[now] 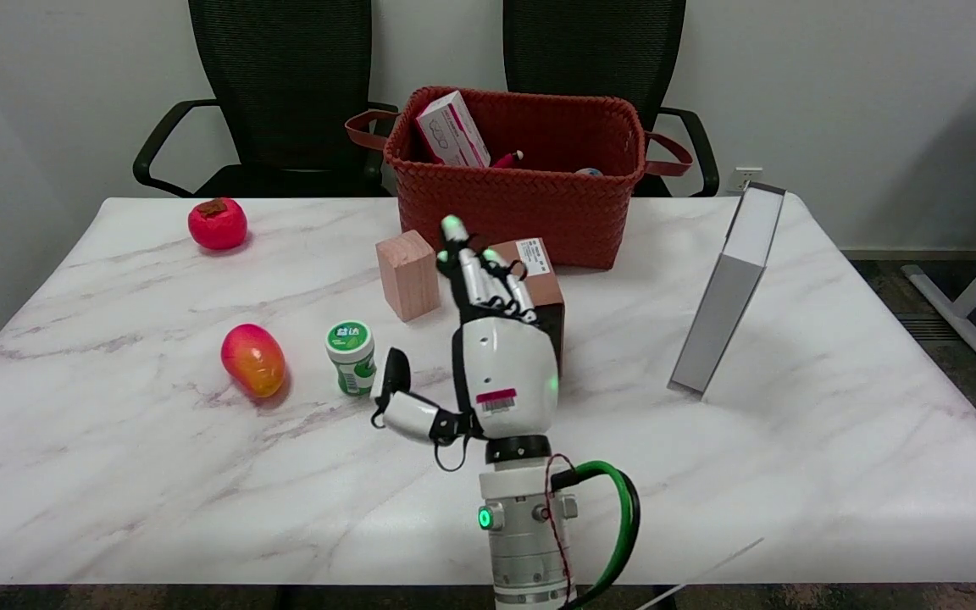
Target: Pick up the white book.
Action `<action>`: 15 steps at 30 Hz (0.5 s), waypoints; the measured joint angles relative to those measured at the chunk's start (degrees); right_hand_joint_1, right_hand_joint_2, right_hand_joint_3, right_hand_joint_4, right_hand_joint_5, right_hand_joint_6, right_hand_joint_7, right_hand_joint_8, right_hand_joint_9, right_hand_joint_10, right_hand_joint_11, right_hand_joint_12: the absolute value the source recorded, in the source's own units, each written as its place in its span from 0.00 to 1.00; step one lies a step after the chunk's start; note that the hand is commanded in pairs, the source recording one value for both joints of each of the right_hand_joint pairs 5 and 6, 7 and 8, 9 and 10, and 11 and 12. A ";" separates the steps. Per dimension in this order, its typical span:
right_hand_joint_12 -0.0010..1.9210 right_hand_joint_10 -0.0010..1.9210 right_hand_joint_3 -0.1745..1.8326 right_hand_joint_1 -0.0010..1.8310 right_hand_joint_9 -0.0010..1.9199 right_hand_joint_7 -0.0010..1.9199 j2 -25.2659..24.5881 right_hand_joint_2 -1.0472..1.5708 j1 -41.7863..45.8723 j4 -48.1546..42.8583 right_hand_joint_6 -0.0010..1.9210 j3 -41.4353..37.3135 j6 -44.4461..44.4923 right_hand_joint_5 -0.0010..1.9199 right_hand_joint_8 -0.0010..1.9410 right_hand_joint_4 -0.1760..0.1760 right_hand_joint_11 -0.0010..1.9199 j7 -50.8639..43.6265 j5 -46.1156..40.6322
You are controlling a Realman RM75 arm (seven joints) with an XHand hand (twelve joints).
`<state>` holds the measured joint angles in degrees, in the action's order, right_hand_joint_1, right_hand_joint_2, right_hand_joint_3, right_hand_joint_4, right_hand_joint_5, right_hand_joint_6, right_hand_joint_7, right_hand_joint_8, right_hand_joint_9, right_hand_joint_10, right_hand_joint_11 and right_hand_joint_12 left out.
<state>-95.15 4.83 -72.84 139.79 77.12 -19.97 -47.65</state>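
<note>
Marble table (115, 474), right hand (488, 356) raised, fingers straight and apart, holding nothing, white book (729, 292) leaning well apart

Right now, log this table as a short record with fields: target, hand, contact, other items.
target: white book, standing tilted near the table's right edge
hand: right hand raised over the table's middle, fingers extended, holding nothing
contact: none; hand is well left of the book
in front of hand: brown box, partly hidden by the fingers
other items: wooden block, green-capped bottle, mango, red fruit, red basket
surface: marble table
</note>
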 measured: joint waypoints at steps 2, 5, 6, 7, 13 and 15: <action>0.12 0.25 0.59 0.53 0.25 0.21 -0.79 0.63 -0.29 0.06 0.00 -0.13 1.69 0.00 0.21 0.50 0.12 -0.05 -0.11; 0.09 0.25 0.57 0.53 0.25 0.20 -1.83 0.64 -0.98 0.46 0.00 -0.43 4.07 0.00 0.20 0.50 0.09 -0.12 -0.31; 0.08 0.24 0.57 0.53 0.24 0.20 -2.21 0.64 -1.33 0.64 0.00 -0.56 5.00 0.00 0.19 0.50 0.08 -0.15 -0.43; 0.09 0.24 0.57 0.53 0.24 0.19 -2.43 0.64 -1.56 0.73 0.00 -0.64 5.58 0.00 0.19 0.50 0.09 -0.17 -0.51; 0.21 0.26 0.50 0.52 0.26 0.15 -3.52 0.61 -3.31 1.01 0.00 -1.14 9.51 0.00 0.15 0.50 0.21 -0.24 -1.77; 0.18 0.27 0.44 0.50 0.27 0.14 -3.85 0.62 -4.02 1.02 0.00 -1.25 11.01 0.00 0.14 0.50 0.18 -0.27 -2.59</action>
<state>-99.00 0.80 -71.82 138.54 88.13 -20.25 -50.24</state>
